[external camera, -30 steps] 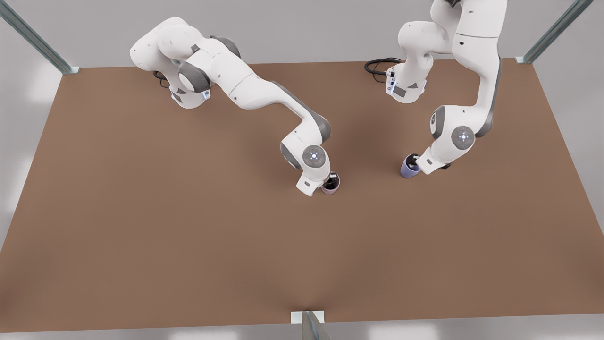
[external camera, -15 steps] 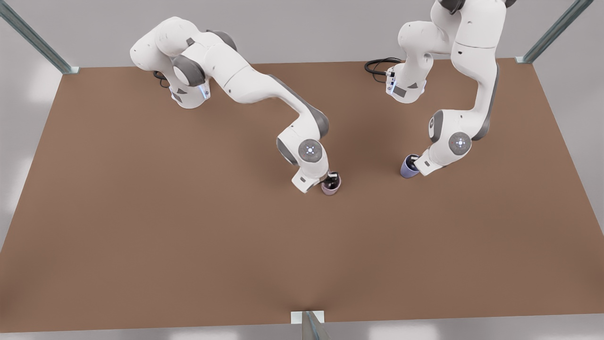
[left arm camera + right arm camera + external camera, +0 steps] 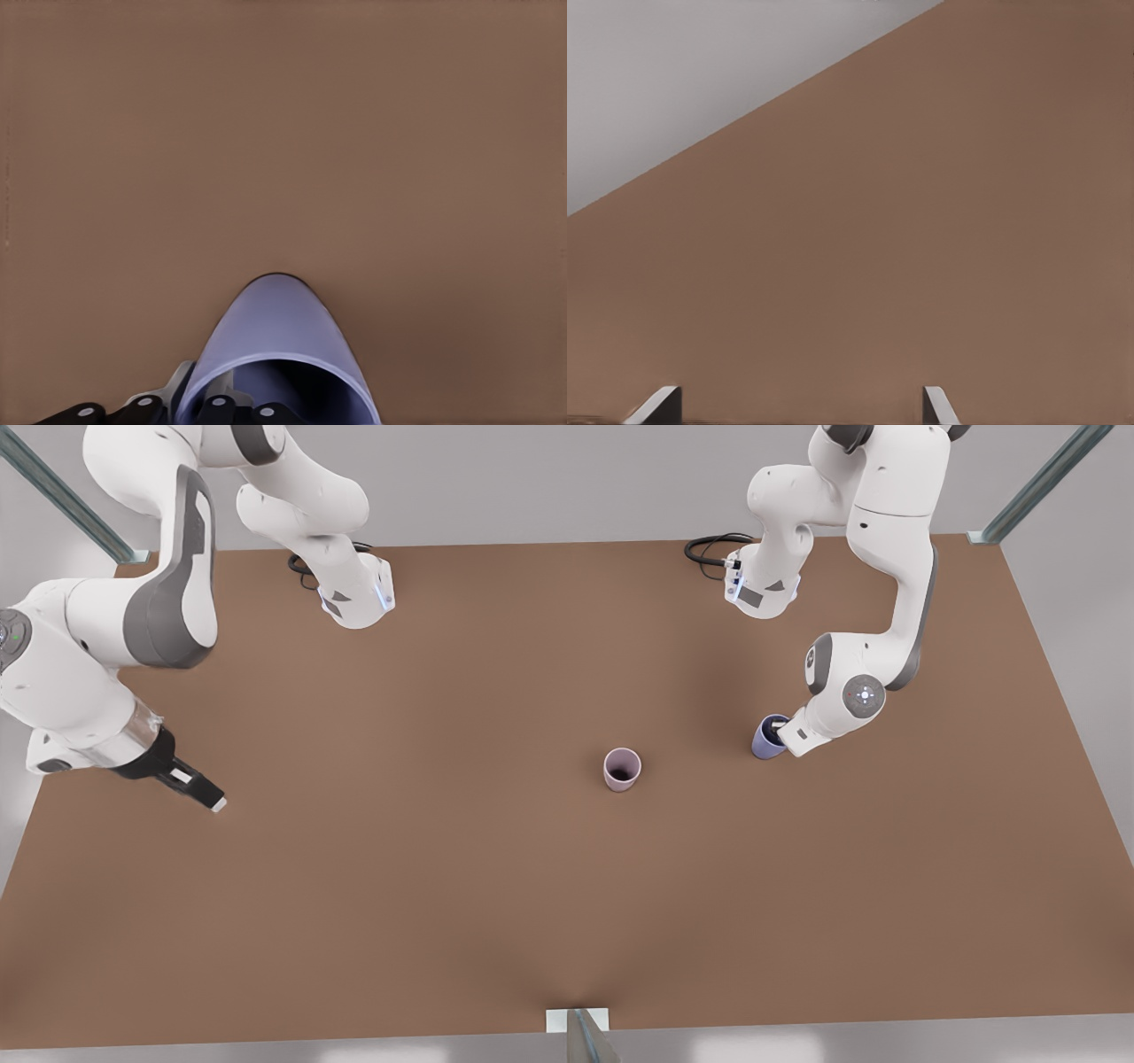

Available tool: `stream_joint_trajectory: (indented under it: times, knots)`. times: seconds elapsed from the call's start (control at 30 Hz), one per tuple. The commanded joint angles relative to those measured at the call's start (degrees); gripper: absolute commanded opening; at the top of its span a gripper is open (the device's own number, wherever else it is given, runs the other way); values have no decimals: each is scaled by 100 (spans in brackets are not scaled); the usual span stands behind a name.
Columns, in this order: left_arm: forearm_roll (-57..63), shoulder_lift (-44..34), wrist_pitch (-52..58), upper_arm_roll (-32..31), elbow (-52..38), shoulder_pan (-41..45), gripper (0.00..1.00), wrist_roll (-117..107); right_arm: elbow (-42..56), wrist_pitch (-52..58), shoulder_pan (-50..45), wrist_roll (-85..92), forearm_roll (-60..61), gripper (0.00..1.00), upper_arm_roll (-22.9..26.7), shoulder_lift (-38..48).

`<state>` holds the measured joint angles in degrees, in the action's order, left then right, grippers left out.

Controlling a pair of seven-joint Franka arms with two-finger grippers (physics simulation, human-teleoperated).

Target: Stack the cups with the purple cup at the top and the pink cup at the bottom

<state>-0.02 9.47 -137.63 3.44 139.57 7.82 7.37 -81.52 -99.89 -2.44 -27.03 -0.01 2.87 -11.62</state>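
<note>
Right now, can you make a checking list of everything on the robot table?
Surface: brown table, flat and bare between the cups.
Job's things: pink cup upright, alone mid-table; purple cup upright, apart from it toward the front view's right; not stacked.
Clutter: nothing seen.
Grippers: left gripper at the purple cup's rim, one finger inside; right gripper open, off over the front view's left edge, holding nothing.
Cables: black cable coiled by one arm base.
Surroundings: metal frame posts, grey floor.

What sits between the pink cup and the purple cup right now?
Nothing: in the front view, bare table separates the pink cup from the purple cup.
</note>
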Motion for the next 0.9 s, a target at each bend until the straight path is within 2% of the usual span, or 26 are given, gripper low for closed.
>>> stream_joint_trajectory:
  times: [0.0, 0.13, 0.3, 0.4, 0.5, 0.63, 0.77, 0.87]
  knots:
    - [2, 2, 8, -2, -9, 0, 27, 28, 48, 374, -2, 3213, -271, 100, -5, -51]
    - [2, -7, 26, -2, -44, 0, 21, 28, 277, 400, -2, 3213, -262, 100, 3, -297]
    - [2, -288, 1318, -116, -817, 9, 21, -7, 400, 531, 33, 3204, -227, 100, 21, -201]
    - [-270, -499, 2222, -643, -1511, 9, 21, -174, 408, 549, 24, 3204, -166, 100, 21, -201]
    - [-472, -464, 2487, -1627, -1854, 9, 21, -1615, 505, 567, 42, 3204, -166, 100, 21, -201]
    - [-684, 291, 2487, -2638, -2917, 70, 21, -3602, 523, 787, 15, 3204, -157, 100, 21, -165]
    - [-684, 1065, 2478, -2674, -3937, 633, 21, -4613, 523, 910, 33, 3204, -166, 100, 30, -148]
    - [-578, 1232, 2417, -2665, -3938, 642, 21, -4569, 646, 901, 42, 3195, -166, 100, 109, -183]
